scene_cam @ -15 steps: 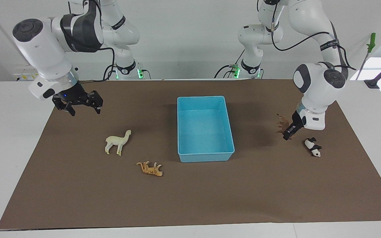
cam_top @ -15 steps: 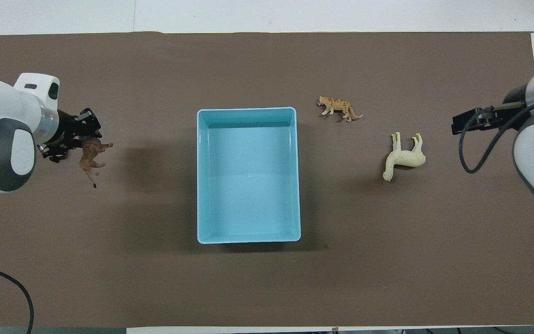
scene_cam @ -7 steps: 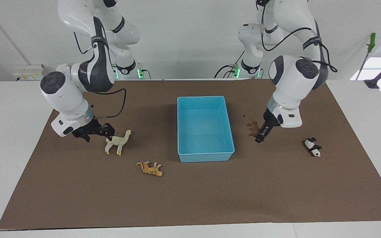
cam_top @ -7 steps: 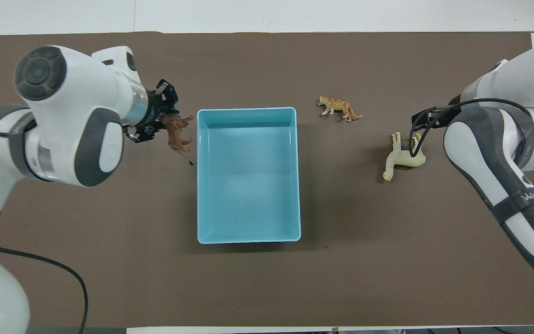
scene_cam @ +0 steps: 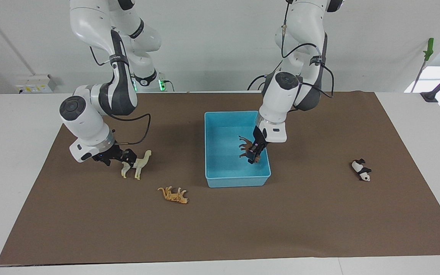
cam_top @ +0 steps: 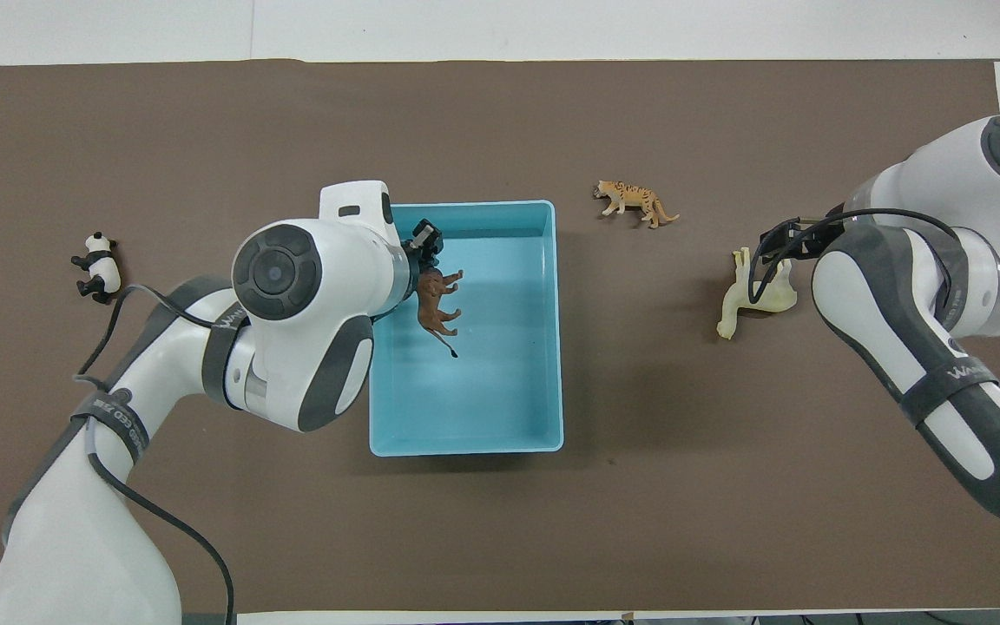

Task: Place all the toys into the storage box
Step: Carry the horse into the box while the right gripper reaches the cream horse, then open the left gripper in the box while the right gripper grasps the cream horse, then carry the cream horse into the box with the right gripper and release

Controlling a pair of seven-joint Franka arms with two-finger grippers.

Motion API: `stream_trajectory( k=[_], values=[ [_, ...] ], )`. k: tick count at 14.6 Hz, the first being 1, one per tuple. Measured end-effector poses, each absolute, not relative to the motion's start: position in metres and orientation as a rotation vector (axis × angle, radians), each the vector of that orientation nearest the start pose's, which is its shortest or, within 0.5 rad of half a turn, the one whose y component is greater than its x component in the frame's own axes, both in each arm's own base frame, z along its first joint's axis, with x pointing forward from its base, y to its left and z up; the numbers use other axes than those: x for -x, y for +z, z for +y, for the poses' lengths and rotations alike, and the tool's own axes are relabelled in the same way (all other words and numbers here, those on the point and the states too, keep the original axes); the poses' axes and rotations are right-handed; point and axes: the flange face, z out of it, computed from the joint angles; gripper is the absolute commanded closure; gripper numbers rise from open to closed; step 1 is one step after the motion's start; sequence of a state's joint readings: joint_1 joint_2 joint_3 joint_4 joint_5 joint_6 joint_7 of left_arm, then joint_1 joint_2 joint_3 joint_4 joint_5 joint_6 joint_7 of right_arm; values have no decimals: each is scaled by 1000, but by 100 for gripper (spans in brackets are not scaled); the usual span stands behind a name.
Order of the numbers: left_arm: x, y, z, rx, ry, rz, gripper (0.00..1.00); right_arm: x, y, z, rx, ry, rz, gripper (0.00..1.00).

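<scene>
The only lettering that shows is small white print on the dark bands around the robot arms, and none of it reads cleanly. In the overhead view, the band on the right arm (cam_top: 951,379) carries a few white capitals that seem to begin "WA", the rest unclear. The band on the left arm (cam_top: 109,421) in that view has a short string of white letters, too small to make out. The facing view shows similar bands, their print illegible. The blue storage box (scene_cam: 212,179), the toys and the brown mat (scene_cam: 243,229) bear no readable marks.
</scene>
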State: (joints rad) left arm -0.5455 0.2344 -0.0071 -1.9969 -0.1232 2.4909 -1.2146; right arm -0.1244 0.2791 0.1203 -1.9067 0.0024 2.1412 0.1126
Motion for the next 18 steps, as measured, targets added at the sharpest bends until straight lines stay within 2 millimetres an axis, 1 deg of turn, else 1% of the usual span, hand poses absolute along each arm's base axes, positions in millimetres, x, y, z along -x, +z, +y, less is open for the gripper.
stream_trajectory(
  k=[1,2,4,5,6,8,9,10,11,12,13,14,15,17,18],
  values=[
    [-520,365,-331,3166,-160,-1224,18,-610,345,-11,3101,63,203,0],
    [-517,365,-334,3170,-161,-1218,0,-609,339,-15,3100,44,215,0],
    [-518,374,-332,3169,-166,-1228,0,-607,324,-22,3097,15,235,0],
    [-521,381,-328,3154,-148,-1233,0,-606,318,-23,3096,15,242,0],
    [-525,392,-322,3133,-120,-1239,0,-606,314,-23,3094,14,256,0],
    [-538,420,-304,3095,-72,-1243,0,-608,308,-21,3090,-8,277,0],
    [-545,431,-290,3089,-63,-1210,0,-608,305,-20,3088,-11,284,4],
    [-553,438,-270,3083,-65,-1165,0,-609,303,-18,3086,-13,290,14],
    [-561,441,-246,3074,-65,-1121,0,-609,301,-17,3086,-10,295,23],
    [-570,441,-219,3065,-62,-1066,0,-609,299,-17,3085,-7,299,39],
    [-578,439,-190,3062,-57,-998,0,-608,298,-17,3085,-4,301,56],
    [-586,436,-158,3071,-50,-908,0,-608,297,-18,3085,0,303,81],
    [-593,435,-124,3091,-51,-794,0,-606,296,-18,3085,6,304,100],
    [-603,434,-55,3121,-62,-585,0,-603,291,-18,3086,22,304,100],
    [-605,433,-25,3124,-73,-506,0,-603,291,-18,3086,25,304,100]
  ],
)
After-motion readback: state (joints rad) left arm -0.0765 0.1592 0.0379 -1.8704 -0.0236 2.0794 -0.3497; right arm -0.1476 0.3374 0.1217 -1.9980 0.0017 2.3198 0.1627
